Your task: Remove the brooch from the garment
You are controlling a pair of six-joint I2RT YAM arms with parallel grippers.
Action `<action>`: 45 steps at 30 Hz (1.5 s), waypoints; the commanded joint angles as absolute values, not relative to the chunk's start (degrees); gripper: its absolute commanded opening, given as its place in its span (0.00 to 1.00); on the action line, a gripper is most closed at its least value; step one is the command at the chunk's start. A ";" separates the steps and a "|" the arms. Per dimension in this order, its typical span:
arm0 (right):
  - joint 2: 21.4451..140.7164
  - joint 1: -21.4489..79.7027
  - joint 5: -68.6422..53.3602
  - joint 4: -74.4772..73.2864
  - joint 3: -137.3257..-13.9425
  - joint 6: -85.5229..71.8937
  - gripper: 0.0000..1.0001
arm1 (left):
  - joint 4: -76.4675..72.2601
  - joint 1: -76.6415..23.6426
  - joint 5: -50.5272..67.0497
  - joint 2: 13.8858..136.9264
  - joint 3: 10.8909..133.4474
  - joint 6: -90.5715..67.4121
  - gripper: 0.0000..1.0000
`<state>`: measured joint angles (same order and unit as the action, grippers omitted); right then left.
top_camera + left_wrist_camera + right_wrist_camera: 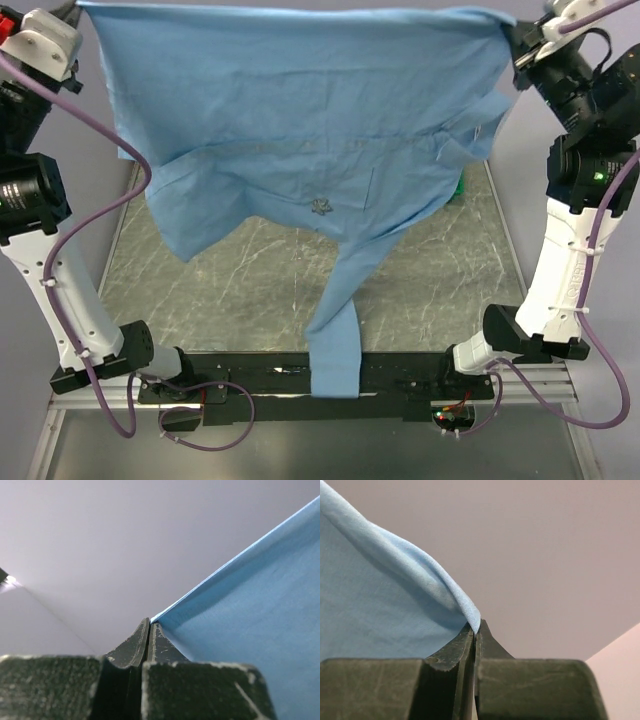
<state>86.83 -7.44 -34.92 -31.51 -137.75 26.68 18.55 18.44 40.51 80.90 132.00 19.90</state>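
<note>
L claw (pixel 149 626) & R claw (pixel 475 628) both clenched on shirt (pixel 300 110) corners, shirt spread above table (pixel 200 290); brooch (pixel 322 208) mid-cloth, near low edge.

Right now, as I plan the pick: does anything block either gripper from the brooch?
Nothing visible covers the brooch, exposed on the garment. But left gripper and right gripper are shut on its upper corners.

table: dark grey-green marbled slab (pixel 220 290), pale veins
frame: silver metal rails (pixel 300 445) along table's near edge
surround: plain lilac-grey surface (pixel 522 215) flanking table
</note>
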 commanded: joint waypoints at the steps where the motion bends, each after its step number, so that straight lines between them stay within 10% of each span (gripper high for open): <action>1: 88.07 -9.32 -26.37 -16.28 -143.51 22.68 0.00 | 6.60 19.86 31.30 80.60 134.30 19.25 0.01; 12: 79.57 -9.40 -27.94 -10.62 -139.06 21.71 0.00 | 3.24 19.95 24.96 71.03 124.90 31.90 0.01; 33: 47.21 -9.32 -39.20 -37.16 -76.84 31.90 0.00 | 34.18 19.95 35.76 51.68 79.30 37.17 0.01; 45: 69.90 -9.14 -33.15 -27.25 -65.20 28.59 0.00 | 18.74 9.77 27.18 75.81 64.69 31.83 0.01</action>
